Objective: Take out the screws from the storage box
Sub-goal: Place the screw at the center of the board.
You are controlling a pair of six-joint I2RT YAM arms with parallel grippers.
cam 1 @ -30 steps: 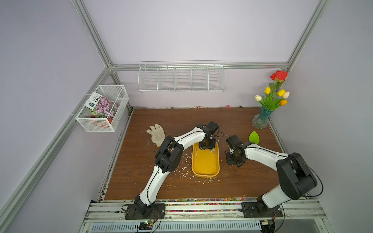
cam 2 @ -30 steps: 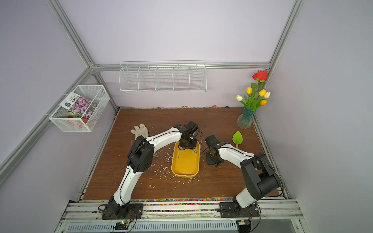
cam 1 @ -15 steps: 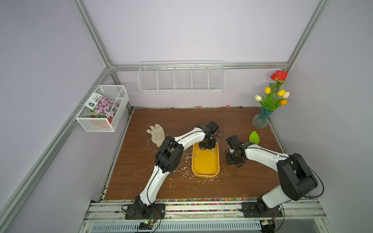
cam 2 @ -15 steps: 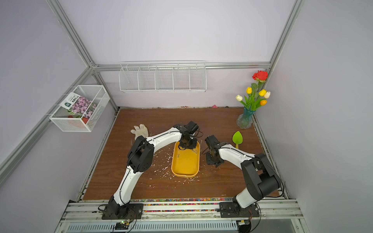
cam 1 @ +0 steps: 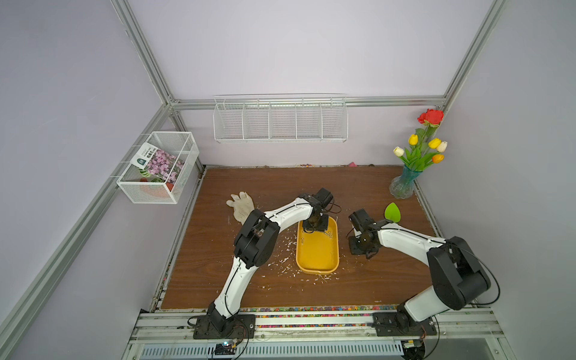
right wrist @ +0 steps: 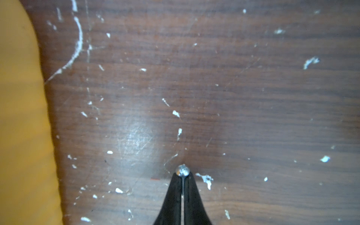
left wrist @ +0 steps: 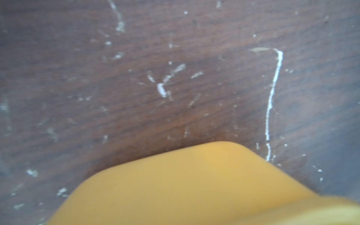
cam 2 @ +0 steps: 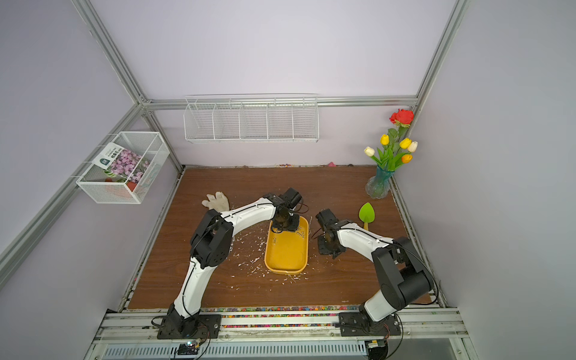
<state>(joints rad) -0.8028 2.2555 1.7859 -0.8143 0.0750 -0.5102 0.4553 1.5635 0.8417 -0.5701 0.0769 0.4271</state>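
Two black fingers [right wrist: 172,196] of the right tool [right wrist: 182,176] are pressed together on a small silver-grey metal screw [right wrist: 182,170], and its round head pokes out past their tips. Whether the screw touches the wood below cannot be told. In both top views this tool [cam 1: 361,249] [cam 2: 327,249] points down at bare counter just right of the shallow yellow-orange plastic storage box [right wrist: 19,116].

Across the box, the left tool [cam 1: 314,229] [cam 2: 282,227] points down into the box's far end. Its fingertips are hidden in every view, so how wide it stands cannot be told. The left wrist view shows only one end of the box [left wrist: 185,185], blurred, against scratched wood.

The storage box [cam 1: 316,254] [cam 2: 286,255] lies about mid-counter, with its long sides running from the near edge toward the far edge. Several tiny screws [cam 1: 327,233] [cam 2: 300,233] lie inside it, most near the far end beside the left tool.

White flecks of debris [cam 1: 283,249] are scattered on the brown wood-grain counter [cam 1: 249,184] around the box's left side and near end. Farther out, a pale fabric glove [cam 1: 240,204] lies toward the left edge and a green leaf-shaped piece [cam 1: 392,212] toward the right edge. A glass vase of artificial flowers [cam 1: 403,184] stands in the far right corner.
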